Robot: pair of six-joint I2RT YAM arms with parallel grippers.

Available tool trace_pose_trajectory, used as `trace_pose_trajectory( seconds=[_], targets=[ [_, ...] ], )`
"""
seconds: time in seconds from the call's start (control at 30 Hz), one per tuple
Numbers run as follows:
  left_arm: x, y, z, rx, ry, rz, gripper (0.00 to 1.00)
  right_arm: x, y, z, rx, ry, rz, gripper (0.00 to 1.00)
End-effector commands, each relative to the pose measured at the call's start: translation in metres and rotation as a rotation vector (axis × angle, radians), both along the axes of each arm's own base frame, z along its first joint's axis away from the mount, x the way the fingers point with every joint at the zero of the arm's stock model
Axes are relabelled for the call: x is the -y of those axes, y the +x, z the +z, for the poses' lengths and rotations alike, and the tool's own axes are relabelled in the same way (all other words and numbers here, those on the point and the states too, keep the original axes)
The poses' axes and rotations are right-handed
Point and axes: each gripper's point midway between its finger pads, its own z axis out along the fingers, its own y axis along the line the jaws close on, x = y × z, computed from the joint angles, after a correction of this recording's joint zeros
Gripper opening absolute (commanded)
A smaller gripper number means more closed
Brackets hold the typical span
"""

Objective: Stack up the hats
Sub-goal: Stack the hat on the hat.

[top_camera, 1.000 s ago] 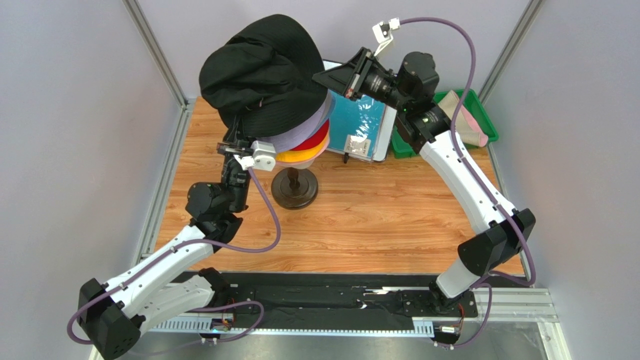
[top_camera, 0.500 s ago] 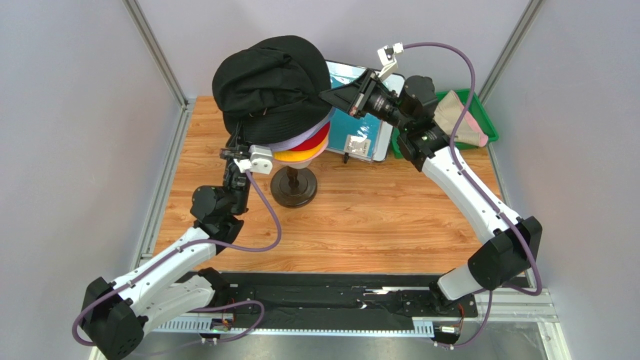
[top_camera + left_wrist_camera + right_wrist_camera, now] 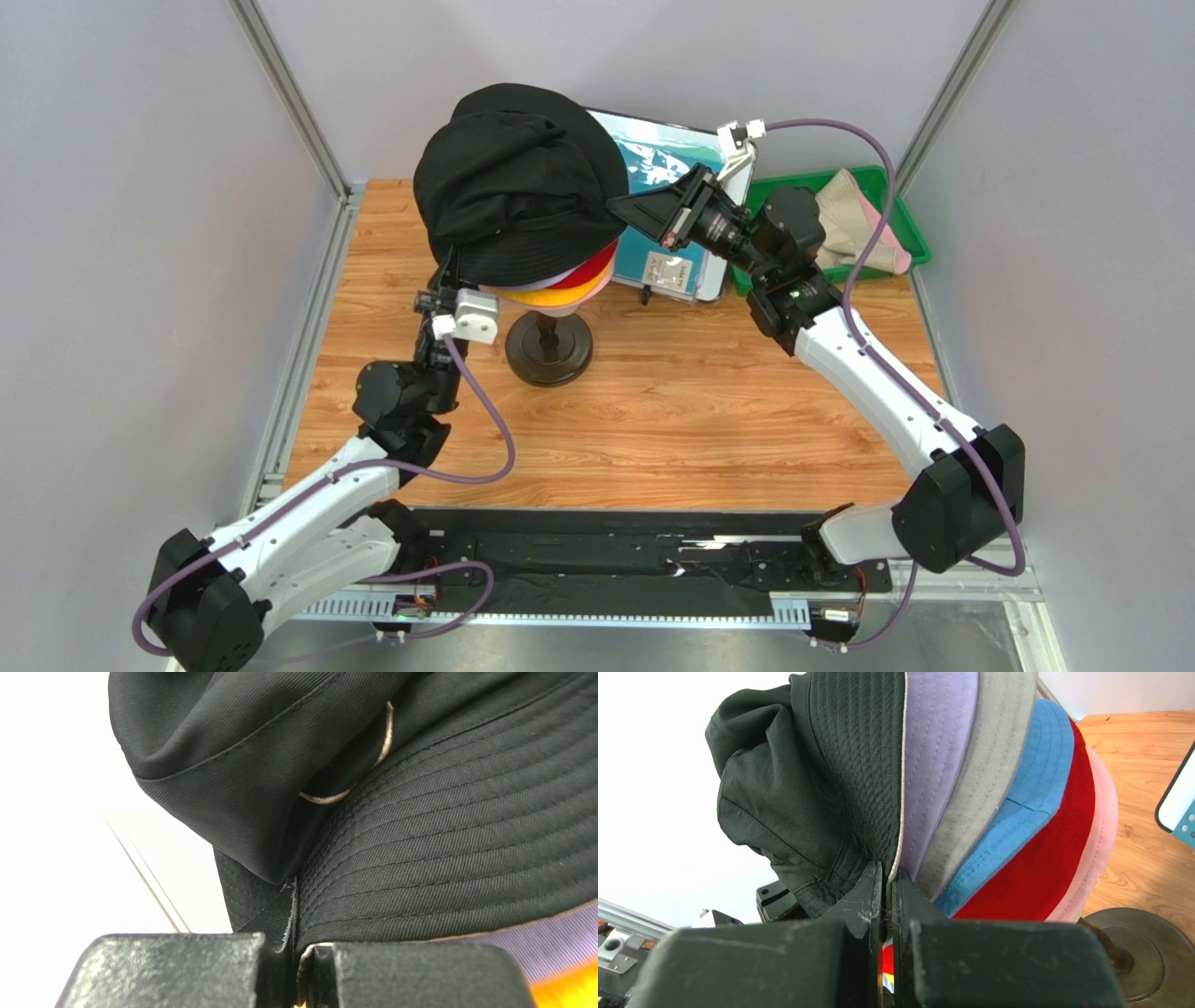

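Black hat (image 3: 519,175) brim pinched: left fingers (image 3: 165,971); right fingers (image 3: 756,966)

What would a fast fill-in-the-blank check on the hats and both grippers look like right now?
The hat that the left gripper and the right gripper both pinch at its edge is ____.
In the right wrist view, the brim lying directly against it is ____.
The beige hat lies apart from the stack, in a tray coloured ____.
Missing words: black; lavender; green.
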Motion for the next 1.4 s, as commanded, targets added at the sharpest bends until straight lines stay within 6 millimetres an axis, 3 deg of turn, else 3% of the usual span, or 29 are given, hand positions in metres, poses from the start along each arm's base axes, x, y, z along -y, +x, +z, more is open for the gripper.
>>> trace_pose_trajectory(
  seconds=[0.0, 0.17, 0.27, 0.3, 0.37, 0.4, 0.43, 0.47, 0.5, 0.53, 0.57, 0.6, 0.63, 0.7, 0.73, 0.8, 0.97, 1.1, 1.17, 1.27, 1.37],
  targets=[
    [-0.014, 0.007, -0.066, -0.185, -0.037, 0.027, 0.00, 0.013, 0.025, -0.081, -0.198, -0.120, -0.085, 0.00],
    [-0.009, -0.005, -0.077, -0.203, -0.058, -0.049, 0.00, 0.014, 0.033, -0.065, -0.174, -0.085, -0.119, 0.00],
    [0.002, -0.004, -0.089, -0.253, -0.048, -0.089, 0.00, 0.018, 0.040, -0.065, -0.174, -0.097, -0.161, 0.00],
    [0.004, -0.003, -0.092, -0.272, -0.073, -0.105, 0.06, 0.019, 0.041, -0.066, -0.176, -0.095, -0.169, 0.00],
    [0.006, -0.006, -0.092, -0.297, -0.100, -0.129, 0.32, 0.019, 0.043, -0.063, -0.169, -0.086, -0.178, 0.00],
    [0.007, -0.008, -0.090, -0.309, -0.134, -0.152, 0.57, 0.019, 0.043, -0.060, -0.165, -0.082, -0.176, 0.00],
    [0.009, -0.010, -0.094, -0.343, -0.129, -0.163, 0.64, 0.018, 0.043, -0.060, -0.160, -0.086, -0.174, 0.00],
    [0.005, -0.018, -0.073, -0.310, -0.176, -0.183, 0.68, 0.019, 0.043, -0.057, -0.156, -0.083, -0.174, 0.00],
    [0.004, -0.022, -0.065, -0.317, -0.231, -0.210, 0.72, 0.018, 0.043, -0.053, -0.144, -0.080, -0.172, 0.00],
    [0.009, -0.027, -0.066, -0.352, -0.222, -0.245, 0.73, 0.018, 0.043, -0.052, -0.140, -0.081, -0.170, 0.00],
    [0.007, -0.038, -0.040, -0.314, -0.248, -0.285, 0.73, 0.018, 0.043, -0.050, -0.137, -0.083, -0.170, 0.00],
    [0.012, -0.043, -0.041, -0.346, -0.247, -0.323, 0.73, 0.017, 0.043, -0.046, -0.131, -0.080, -0.165, 0.00],
    [0.017, -0.056, -0.021, -0.312, -0.244, -0.398, 0.73, 0.017, 0.042, -0.043, -0.123, -0.081, -0.163, 0.00],
    [0.021, -0.067, -0.010, -0.313, -0.264, -0.459, 0.73, 0.017, 0.042, -0.043, -0.121, -0.088, -0.165, 0.00],
    [0.021, -0.075, 0.006, -0.287, -0.277, -0.491, 0.74, 0.018, 0.041, -0.042, -0.118, -0.090, -0.167, 0.00],
    [0.020, -0.080, 0.015, -0.307, -0.313, -0.512, 0.74, 0.018, 0.038, -0.040, -0.112, -0.089, -0.164, 0.00],
    [0.011, -0.092, 0.069, -0.270, -0.387, -0.539, 0.74, 0.020, 0.029, -0.046, -0.111, -0.104, -0.180, 0.00],
    [0.031, -0.116, 0.091, -0.293, -0.350, -0.707, 0.74, 0.021, 0.026, -0.044, -0.106, -0.106, -0.179, 0.00],
    [0.031, -0.118, 0.102, -0.265, -0.381, -0.729, 0.77, 0.020, 0.024, -0.043, -0.099, -0.110, -0.181, 0.00],
    [0.033, -0.105, 0.107, -0.302, -0.386, -0.689, 0.78, 0.019, 0.021, -0.040, -0.097, -0.114, -0.180, 0.00],
    [0.009, -0.081, 0.123, -0.285, -0.480, -0.520, 0.75, 0.021, 0.018, -0.036, -0.086, -0.117, -0.182, 0.00]
  ],
)
